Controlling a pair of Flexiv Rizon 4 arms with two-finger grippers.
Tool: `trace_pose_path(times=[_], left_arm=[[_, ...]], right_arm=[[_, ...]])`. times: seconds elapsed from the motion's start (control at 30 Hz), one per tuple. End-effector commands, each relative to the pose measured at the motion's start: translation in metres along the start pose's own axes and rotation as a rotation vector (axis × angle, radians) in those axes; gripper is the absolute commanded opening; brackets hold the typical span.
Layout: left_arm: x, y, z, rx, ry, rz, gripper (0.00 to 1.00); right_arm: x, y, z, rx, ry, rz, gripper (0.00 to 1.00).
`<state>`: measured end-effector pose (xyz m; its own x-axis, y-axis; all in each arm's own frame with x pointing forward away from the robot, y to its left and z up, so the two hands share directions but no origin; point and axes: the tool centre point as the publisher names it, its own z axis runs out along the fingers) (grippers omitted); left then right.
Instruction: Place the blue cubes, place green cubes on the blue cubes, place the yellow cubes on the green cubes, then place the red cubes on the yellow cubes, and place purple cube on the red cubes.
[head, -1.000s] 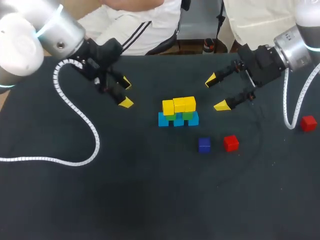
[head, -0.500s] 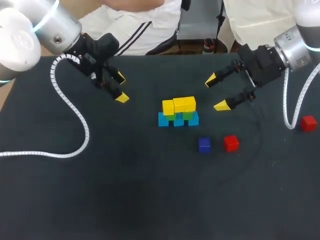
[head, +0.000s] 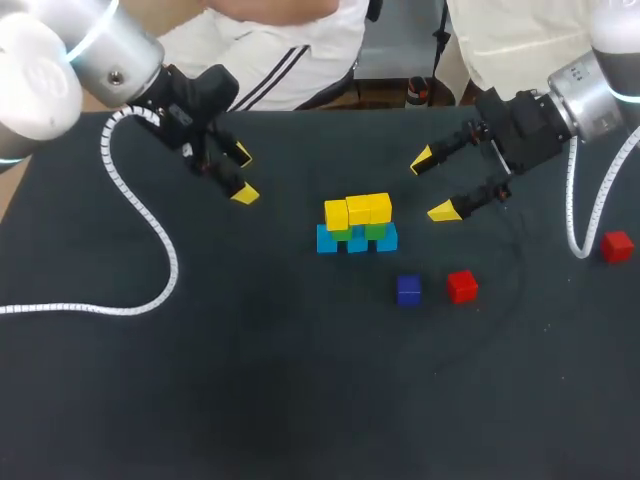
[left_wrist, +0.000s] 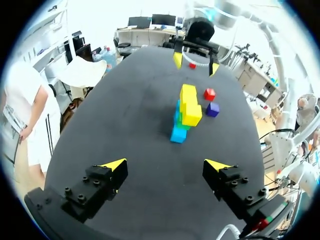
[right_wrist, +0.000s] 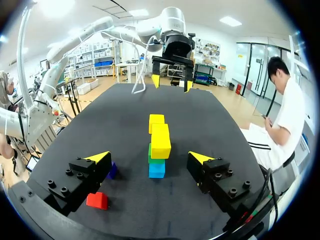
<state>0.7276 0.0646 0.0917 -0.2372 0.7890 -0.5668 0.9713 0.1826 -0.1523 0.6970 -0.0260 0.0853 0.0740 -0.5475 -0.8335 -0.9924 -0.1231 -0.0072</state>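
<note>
Hovering wide open, empty: left fingers (head: 244, 195), right fingers (head: 443, 211), flanking stack (head: 357, 224) of blue, green, yellow cubes on surface (head: 300, 380). Purple cube (head: 408, 290), red cube (head: 461, 286) loose beside stack; second red cube (head: 617, 246) far right.

Yellow cubes (head: 358, 210), red cube (head: 461, 286), black table (head: 300, 380)

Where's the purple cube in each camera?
Head view: purple cube beside a red cube, near the cube stack.
Left wrist view: cube beside the stack, by that red cube.
Right wrist view: cube partly hidden behind a tool finger.
Shared landmark: the cube stack.
</note>
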Motion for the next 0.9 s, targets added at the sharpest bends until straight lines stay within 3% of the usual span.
trace_pose_path(times=[0.03, 0.5, 0.73, 0.9], left_arm=[[0.009, 0.017, -0.006, 0.017, -0.035, 0.005, 1.0], [0.009, 0.024, -0.016, -0.028, -0.056, 0.0, 1.0], [0.009, 0.024, -0.016, -0.028, -0.056, 0.0, 1.0], [0.009, 0.024, -0.016, -0.028, -0.056, 0.0, 1.0]], right_arm=[[0.0, 0.0, 0.0, 0.001, -0.001, -0.001, 1.0], [0.0, 0.0, 0.0, 0.001, -0.001, -0.001, 1.0], [0.009, 0.033, -0.026, 0.083, 0.049, 0.066, 1.0], [0.012, 0.054, -0.035, 0.09, 0.071, 0.084, 1.0]])
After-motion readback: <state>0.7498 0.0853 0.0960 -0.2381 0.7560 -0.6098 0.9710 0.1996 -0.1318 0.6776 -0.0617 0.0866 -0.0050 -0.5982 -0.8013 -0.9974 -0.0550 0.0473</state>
